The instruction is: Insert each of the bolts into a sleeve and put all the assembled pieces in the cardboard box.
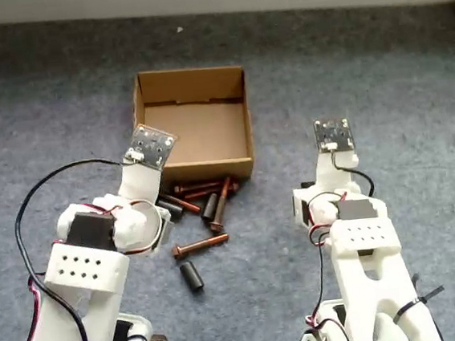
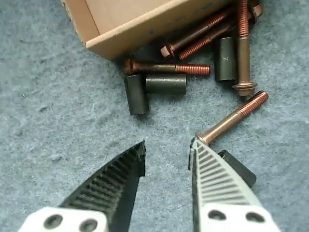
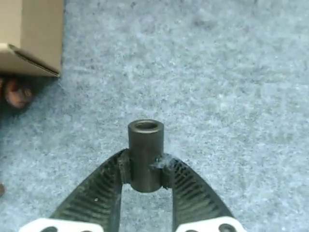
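Right claw (image 3: 145, 166) grasps a dark cylindrical metal sleeve (image 3: 145, 145); left claw (image 2: 166, 153) is released, a copper-coloured threaded bolt (image 2: 231, 118) just beside its tip.

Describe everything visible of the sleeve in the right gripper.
The sleeve is a short, dark, dull metal-looking cylinder with an open, empty bore at its far end. The right gripper clamps its near half from both sides, its axis pointing away from the wrist. Grey carpet lies behind it; the cardboard box stands apart.

Five copper bolts (image 2: 166, 67) (image 2: 195, 33) (image 2: 203, 44) (image 2: 243, 43) (image 2: 231, 116), five dark sleeves (image 2: 136, 94) (image 2: 165, 83) (image 2: 225, 58) (image 2: 239, 169) (image 3: 145, 154), one cardboard box (image 2: 145, 31)
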Controlling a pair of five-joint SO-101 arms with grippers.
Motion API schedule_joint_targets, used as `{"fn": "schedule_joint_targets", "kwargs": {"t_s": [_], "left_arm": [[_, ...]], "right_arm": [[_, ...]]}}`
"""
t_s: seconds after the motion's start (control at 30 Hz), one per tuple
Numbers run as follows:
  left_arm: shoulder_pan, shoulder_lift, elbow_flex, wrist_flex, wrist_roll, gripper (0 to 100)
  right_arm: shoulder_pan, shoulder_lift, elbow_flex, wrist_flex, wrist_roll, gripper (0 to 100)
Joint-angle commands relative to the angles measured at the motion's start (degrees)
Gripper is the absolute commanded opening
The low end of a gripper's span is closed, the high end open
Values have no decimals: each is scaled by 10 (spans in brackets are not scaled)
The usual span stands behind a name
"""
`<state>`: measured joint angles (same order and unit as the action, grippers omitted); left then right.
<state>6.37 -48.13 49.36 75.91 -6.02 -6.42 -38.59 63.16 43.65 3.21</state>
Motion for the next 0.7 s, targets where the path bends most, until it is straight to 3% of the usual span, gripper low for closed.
{"fn": "schedule_joint_targets", "kwargs": {"t_s": [0.0, 0.2, 0.3, 0.53, 0.67], "left_arm": [[-20, 19, -25, -17, 32, 172], [-146, 22, -21, -46, 65, 175], [-174, 22, -22, -46, 63, 176], [-167, 24, -29, -53, 40, 176], [-98, 24, -33, -48, 52, 176]], "right_arm": [[6, -22, -6, -13, -4, 5], [4, -22, -6, -13, -2, 5], [4, -22, -6, -13, -1, 5], [4, -22, -6, -13, 0, 5], [6, -22, -7, -13, 0, 5]]}}
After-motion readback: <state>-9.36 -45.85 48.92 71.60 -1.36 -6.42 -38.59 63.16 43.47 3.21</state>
